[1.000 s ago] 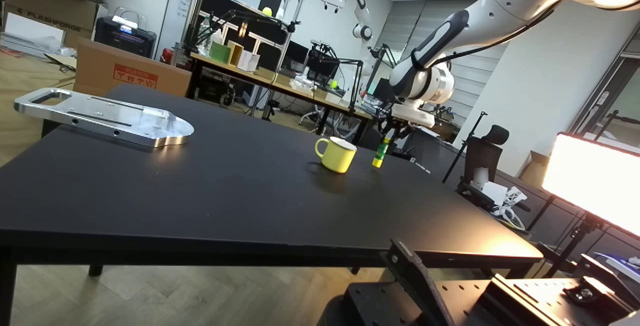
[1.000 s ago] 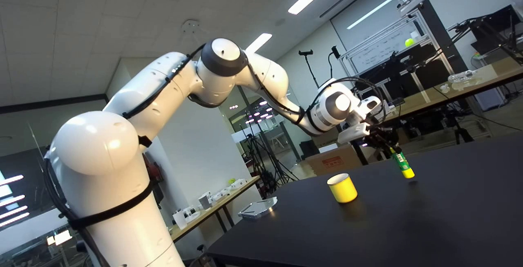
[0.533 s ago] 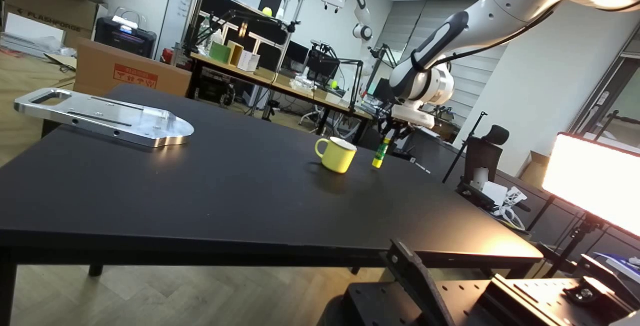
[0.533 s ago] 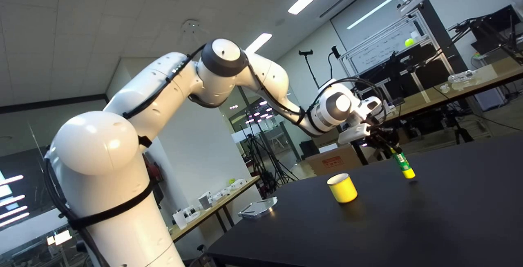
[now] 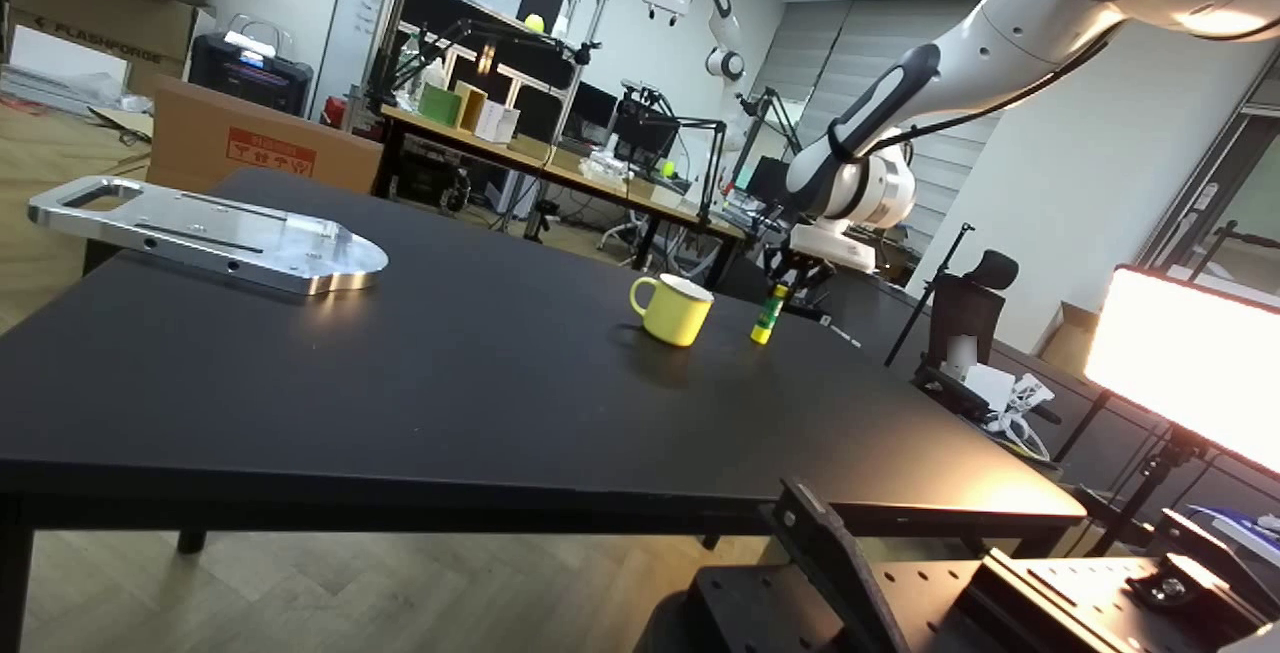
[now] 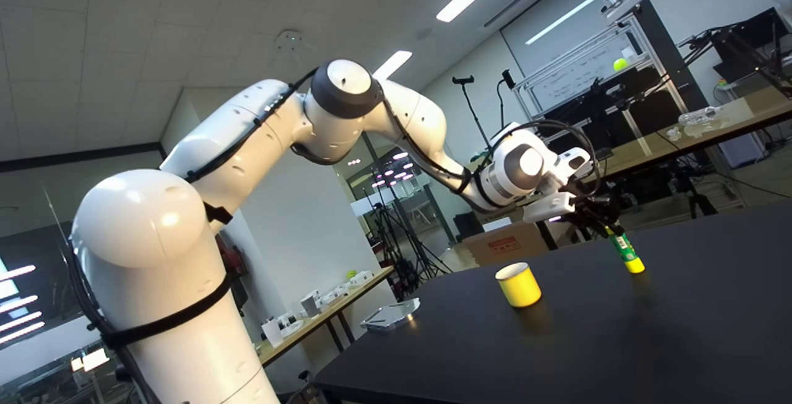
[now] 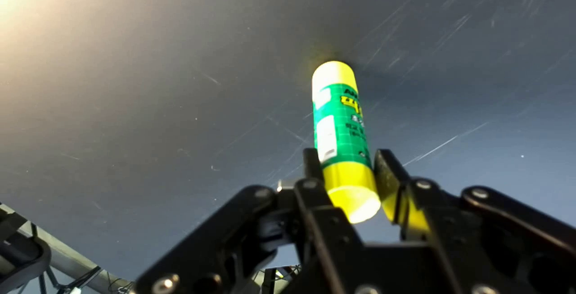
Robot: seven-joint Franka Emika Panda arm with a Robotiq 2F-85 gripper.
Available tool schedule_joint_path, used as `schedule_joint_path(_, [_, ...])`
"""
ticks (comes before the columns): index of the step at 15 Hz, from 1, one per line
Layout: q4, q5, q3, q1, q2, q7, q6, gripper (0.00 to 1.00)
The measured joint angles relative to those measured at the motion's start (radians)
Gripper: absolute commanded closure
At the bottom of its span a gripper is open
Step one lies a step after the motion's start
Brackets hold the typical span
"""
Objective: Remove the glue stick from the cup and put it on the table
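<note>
The green glue stick with yellow ends shows in both exterior views [image 5: 769,314] [image 6: 625,249] and in the wrist view [image 7: 338,123]. My gripper [image 7: 346,153] is shut on its near yellow end, one finger on each side. The glue stick points down, tilted, with its lower end at or just above the black table [image 5: 450,383]; I cannot tell if they touch. The yellow cup [image 5: 678,311] stands upright on the table, apart from the glue stick, and shows in an exterior view [image 6: 520,286]. Nothing sticks out above its rim. The cup is out of the wrist view.
A silver metal plate with a handle [image 5: 210,233] lies at the table's far side from the gripper and also shows in an exterior view [image 6: 391,315]. A bright light panel [image 5: 1190,363] stands beyond a table end. A cardboard box [image 5: 260,143] is behind the table.
In the last half second, my gripper has moved down and further from the cup, carrying the glue stick. Its lower end is now closer to the table. The cup has not moved.
</note>
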Motion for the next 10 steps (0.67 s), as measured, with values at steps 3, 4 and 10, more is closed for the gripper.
schedule_joint_path(3, [0.0, 0.0, 0.0, -0.006, 0.001, -0.001, 0.005, 0.28])
schedule_joint_path(4, [0.0, 0.0, 0.0, -0.006, 0.001, -0.002, 0.005, 0.22])
schedule_joint_path(10, [-0.003, -0.002, 0.004, 0.002, -0.017, -0.008, 0.008, 0.0])
